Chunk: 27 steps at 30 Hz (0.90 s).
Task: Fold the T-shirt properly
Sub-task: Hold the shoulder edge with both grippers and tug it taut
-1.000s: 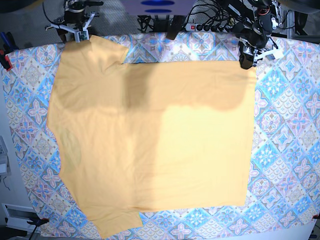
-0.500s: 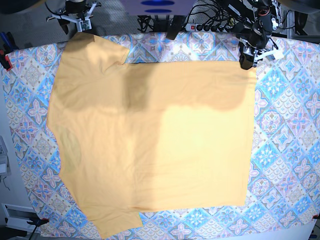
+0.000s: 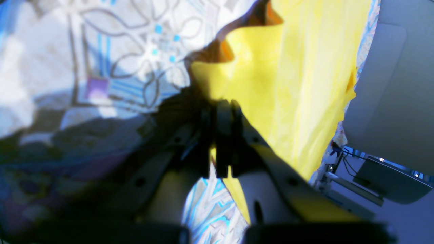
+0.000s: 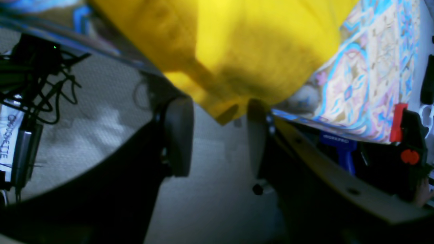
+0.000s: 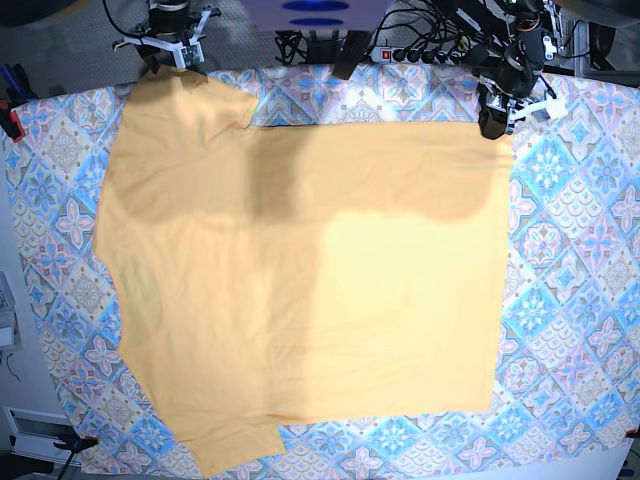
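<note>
- The left gripper [image 3: 220, 112] is clamped tight on a bunched corner of the T-shirt [image 5: 300, 280], the hem corner at about one o'clock in the base view.
- The right gripper [image 4: 217, 135] stands parted with nothing between its jaws; the sleeve edge hangs just at the gap, at twelve o'clock from the fingertips.
- Of the two, only the left arm has hold of the cloth; the right gripper [image 5: 172, 30] sits at the eleven o'clock sleeve.
- The shirt lies flat on the tablecloth [image 5: 570, 250], its long axis running nine to three.
- Its fabric is thin, soft, pale orange-yellow and smooth; the tablecloth is tile-patterned, blue and pink.
</note>
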Each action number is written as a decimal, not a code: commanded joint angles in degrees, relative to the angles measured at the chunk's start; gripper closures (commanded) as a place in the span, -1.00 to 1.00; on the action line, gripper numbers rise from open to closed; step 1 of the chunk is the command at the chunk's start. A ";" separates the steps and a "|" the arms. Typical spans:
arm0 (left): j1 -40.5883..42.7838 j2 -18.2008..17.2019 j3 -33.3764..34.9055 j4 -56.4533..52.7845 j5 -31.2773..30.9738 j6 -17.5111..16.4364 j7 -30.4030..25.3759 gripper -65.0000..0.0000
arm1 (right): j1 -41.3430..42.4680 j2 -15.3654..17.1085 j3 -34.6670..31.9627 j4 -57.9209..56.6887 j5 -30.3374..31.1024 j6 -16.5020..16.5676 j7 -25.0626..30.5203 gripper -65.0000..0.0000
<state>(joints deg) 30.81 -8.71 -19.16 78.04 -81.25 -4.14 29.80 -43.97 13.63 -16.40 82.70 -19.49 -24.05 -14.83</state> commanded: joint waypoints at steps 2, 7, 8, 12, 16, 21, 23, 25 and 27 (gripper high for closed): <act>0.18 -0.13 0.12 -0.55 2.35 3.48 -0.04 1.00 | -0.21 0.39 0.10 0.34 -0.43 -0.78 0.81 0.22; 0.09 -0.13 0.12 -0.55 2.35 3.48 -0.04 1.00 | -0.21 0.39 0.01 0.25 -0.43 -0.78 0.81 0.22; 0.09 -0.13 0.12 -0.55 2.35 3.48 -0.04 1.00 | -0.21 0.31 0.01 0.25 -0.43 -0.78 0.81 0.22; -0.79 -0.13 0.12 -0.55 2.35 3.48 -0.04 1.00 | -0.21 0.22 0.01 -0.28 -0.43 -0.78 0.81 0.22; -0.87 -0.13 0.12 -0.63 2.35 3.48 -0.04 1.00 | -0.12 0.22 0.01 -2.74 -0.43 -0.78 0.98 0.22; -0.96 -0.13 0.12 -0.63 2.35 3.48 -0.04 1.00 | 0.40 0.22 0.01 -2.56 -0.43 -0.78 1.07 0.22; -0.96 -0.13 0.21 -0.63 2.35 3.48 -0.04 1.00 | 1.02 0.13 0.01 -2.92 -0.43 -0.78 0.98 0.22; -0.96 -0.13 0.21 -0.63 2.35 3.48 -0.04 1.00 | 1.64 0.13 0.01 -3.00 -0.43 -0.78 0.90 0.22; -0.96 -0.13 0.21 -0.63 2.35 3.48 -0.04 1.00 | 1.72 0.13 0.01 -2.92 -0.43 -0.78 0.81 0.22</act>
<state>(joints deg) 29.41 -8.71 -19.20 77.82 -80.88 -3.42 29.39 -41.30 13.50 -16.51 79.33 -19.33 -24.12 -14.59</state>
